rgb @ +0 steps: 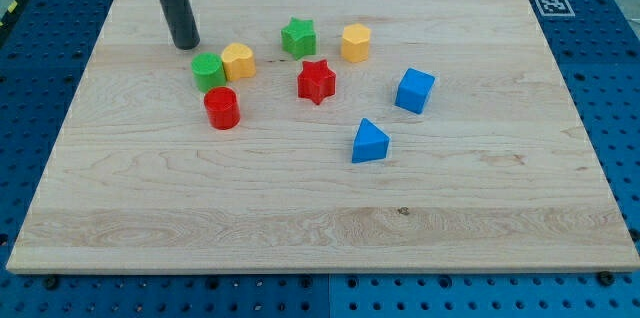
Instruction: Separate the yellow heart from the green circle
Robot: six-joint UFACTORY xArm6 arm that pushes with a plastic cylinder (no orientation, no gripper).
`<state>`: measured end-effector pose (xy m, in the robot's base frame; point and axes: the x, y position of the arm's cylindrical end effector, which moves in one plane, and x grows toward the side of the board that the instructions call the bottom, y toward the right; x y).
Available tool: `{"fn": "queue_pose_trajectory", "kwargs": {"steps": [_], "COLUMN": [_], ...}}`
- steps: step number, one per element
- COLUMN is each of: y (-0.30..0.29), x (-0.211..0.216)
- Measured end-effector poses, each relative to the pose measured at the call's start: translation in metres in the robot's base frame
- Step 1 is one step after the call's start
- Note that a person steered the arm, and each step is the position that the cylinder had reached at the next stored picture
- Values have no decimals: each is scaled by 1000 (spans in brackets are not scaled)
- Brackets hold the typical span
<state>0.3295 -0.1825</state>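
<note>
**Tip poised above the touching pair**

The yellow heart (238,61) sits in the upper left part of the wooden board (300,228), touching the green circle (208,72), which lies just to its left and slightly lower in the view. The arm carries no fingers to open or close; it ends in a dark rod, and its tip (185,46) rests just above and to the left of the green circle, apart from both blocks.

Both blocks look like small, rigid, light pieces that should slide readily on the smooth wood, though a push off-centre would likely spin one rather than carry it straight. Nothing can be grasped; the tip can only press on a side face. The seam between the two, entered from the top, seems the natural place to wedge them apart.

A red cylinder (222,108) stands just below the green circle, blocking a push downward. A red star (316,81), green star (298,37) and yellow hexagon (355,43) crowd the heart's right. A blue cube (414,90) and blue triangle (369,142) lie well apart. Open board lies to the left, where the green circle could travel before nearing the edge.
</note>
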Motion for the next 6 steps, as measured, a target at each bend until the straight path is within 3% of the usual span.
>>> {"fn": "queue_pose_trajectory", "kwargs": {"steps": [2,4,6], "y": [6,52,69], "x": [20,40,40]}}
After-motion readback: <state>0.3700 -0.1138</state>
